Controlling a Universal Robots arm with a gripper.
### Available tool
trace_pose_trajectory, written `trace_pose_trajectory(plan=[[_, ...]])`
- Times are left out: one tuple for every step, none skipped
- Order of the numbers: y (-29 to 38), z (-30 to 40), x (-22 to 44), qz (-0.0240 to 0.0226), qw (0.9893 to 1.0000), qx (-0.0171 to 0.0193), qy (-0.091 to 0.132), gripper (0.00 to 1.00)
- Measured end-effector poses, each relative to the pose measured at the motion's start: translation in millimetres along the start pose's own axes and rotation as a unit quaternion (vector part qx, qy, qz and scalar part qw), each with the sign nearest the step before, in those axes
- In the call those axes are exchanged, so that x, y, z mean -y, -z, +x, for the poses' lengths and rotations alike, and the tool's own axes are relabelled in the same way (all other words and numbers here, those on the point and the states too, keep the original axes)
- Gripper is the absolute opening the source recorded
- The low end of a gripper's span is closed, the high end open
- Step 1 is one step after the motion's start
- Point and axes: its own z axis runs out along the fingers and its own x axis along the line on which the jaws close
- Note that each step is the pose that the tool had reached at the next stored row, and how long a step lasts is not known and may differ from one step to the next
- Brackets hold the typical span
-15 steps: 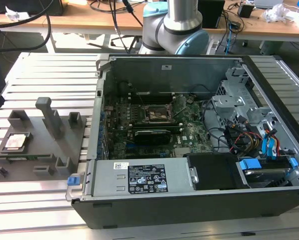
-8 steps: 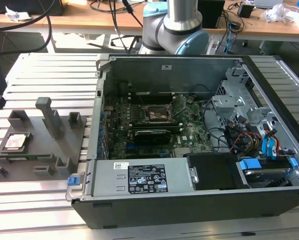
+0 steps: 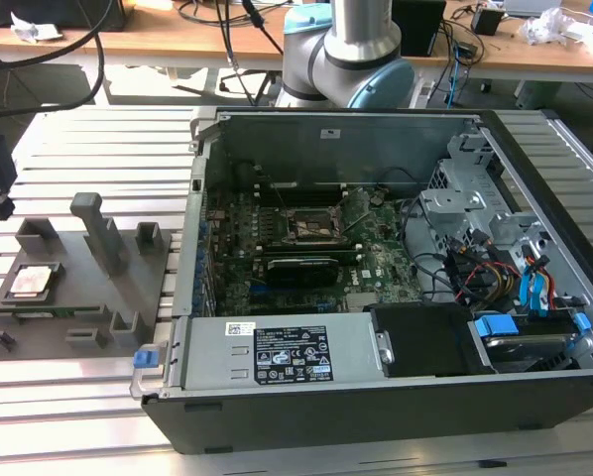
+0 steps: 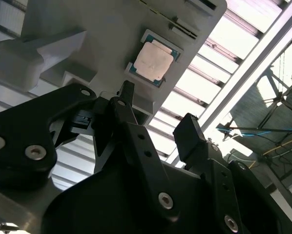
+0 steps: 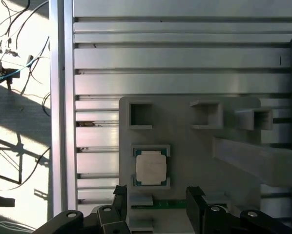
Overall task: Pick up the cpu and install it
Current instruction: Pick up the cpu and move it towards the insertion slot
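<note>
The cpu [image 5: 151, 168], a small square chip with a pale shiny top, lies flat in a shallow seat on the grey fixture [image 5: 185, 146]. It is below the gripper [image 5: 156, 202] and is not touched by it. The gripper hangs above the chip, holding nothing, with its two black fingers [image 5: 195, 197] partly open. In both wrist views the chip sits roughly in line with the gap between them.

The chip is thin, and low fixture lips hug two of its edges. If the gripper comes down off-centre, a finger would likely land on a lip or on the chip's top, not beside its rim. A shallow pinch could let the chip tilt or slip.

A tall upright post [image 3: 93, 223] on the fixture stands near the gripper's side and could be struck.

The motherboard socket [image 3: 311, 226] lies well away from the gripper, deep inside the open computer case [image 3: 376, 416]. The case walls could be knocked on the way in. A chip seated crooked would probably harm the socket.
</note>
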Motion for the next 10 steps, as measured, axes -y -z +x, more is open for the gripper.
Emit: trace_pose_trajectory(plan=[[-0.6, 0.0, 0.0, 0.0, 1.0, 0.0, 0.0, 0.6], [-1.1, 0.0, 0.0, 0.0, 1.0, 0.0, 0.0, 0.6], [-1.7, 0.0, 0.0, 0.0, 1.0, 0.0, 0.0, 0.6], [-2.1, 0.1, 0.0, 0.0, 1.0, 0.0, 0.0, 0.6], [-2.8, 0.1, 0.0, 0.0, 1.0, 0.0, 0.0, 0.6], [-3.2, 0.1, 0.0, 0.0, 1.0, 0.0, 0.0, 0.6], [-4.0, 0.1, 0.0, 0.0, 1.0, 0.0, 0.0, 0.6], [-4.5, 0.1, 0.0, 0.0, 1.0, 0.0, 0.0, 0.6], [-5.0, 0.2, 0.0, 0.0, 1.0, 0.0, 0.0, 0.6], [-5.5, 0.1, 0.0, 0.0, 1.0, 0.0, 0.0, 0.6]])
